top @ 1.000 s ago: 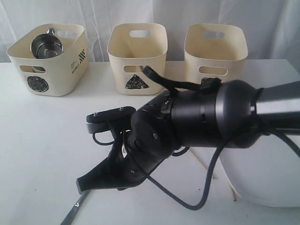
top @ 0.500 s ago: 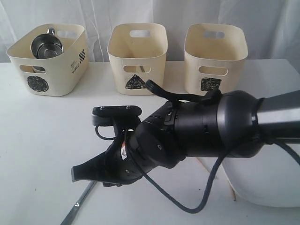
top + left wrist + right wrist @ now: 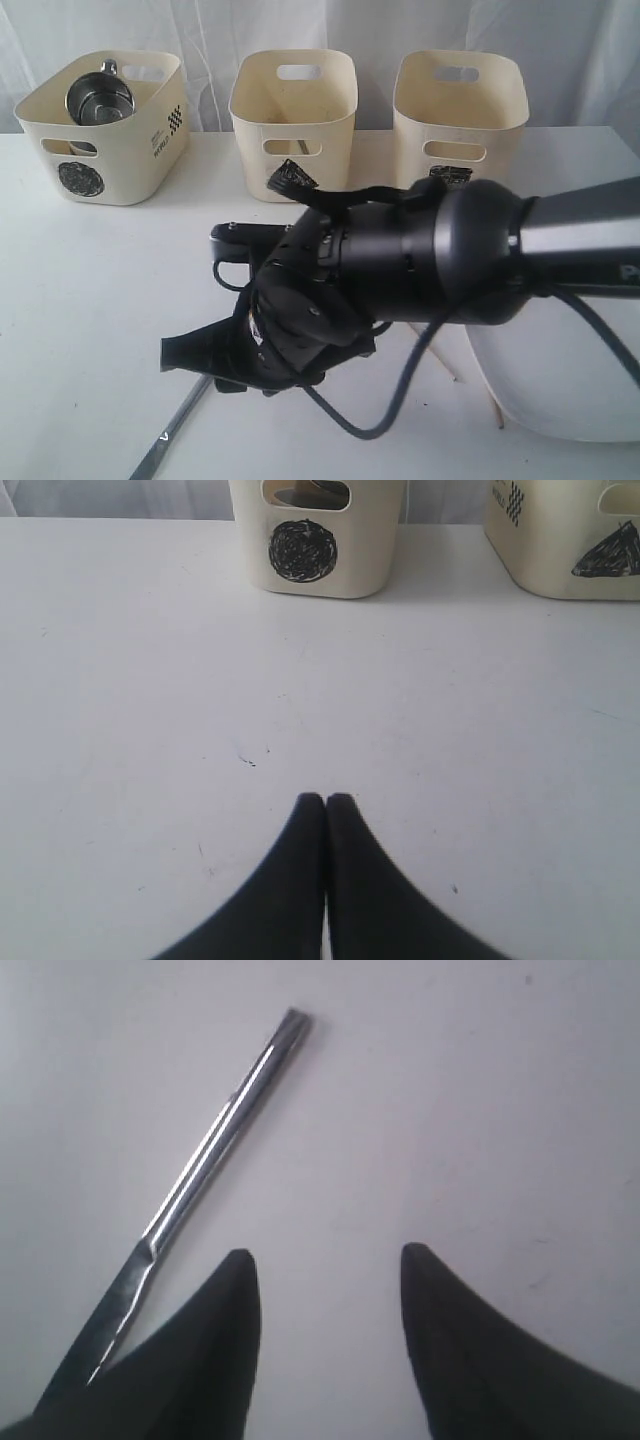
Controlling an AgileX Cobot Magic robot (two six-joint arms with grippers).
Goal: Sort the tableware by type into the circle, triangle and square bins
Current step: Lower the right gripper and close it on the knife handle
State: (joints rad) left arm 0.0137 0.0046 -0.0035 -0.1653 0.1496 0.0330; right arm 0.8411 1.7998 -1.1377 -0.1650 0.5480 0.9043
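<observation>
My right gripper [image 3: 182, 358] hangs open low over the table at front left, just above a steel knife [image 3: 170, 432]. In the right wrist view the knife [image 3: 215, 1140] lies beside the gripper [image 3: 325, 1260], its blade running behind one finger, and bare table shows between the jaws. My left gripper [image 3: 326, 800] is shut and empty above bare table, facing the circle bin [image 3: 320, 570] and the triangle bin [image 3: 560, 560]. The circle bin [image 3: 100, 150] holds a steel mug [image 3: 100, 100]. The triangle bin [image 3: 293, 120] and square bin [image 3: 460, 110] stand beside it. The white plate [image 3: 560, 380] lies at right.
Two wooden chopsticks [image 3: 441, 362] lie partly under the right arm beside the plate. The arm's black cable [image 3: 400, 395] loops down towards the table. White curtains close off the back. The left arm does not show in the exterior view.
The right arm's wrist has rolled and the gripper has shifted slightly up and back over the knife, so more of the knife shows.
</observation>
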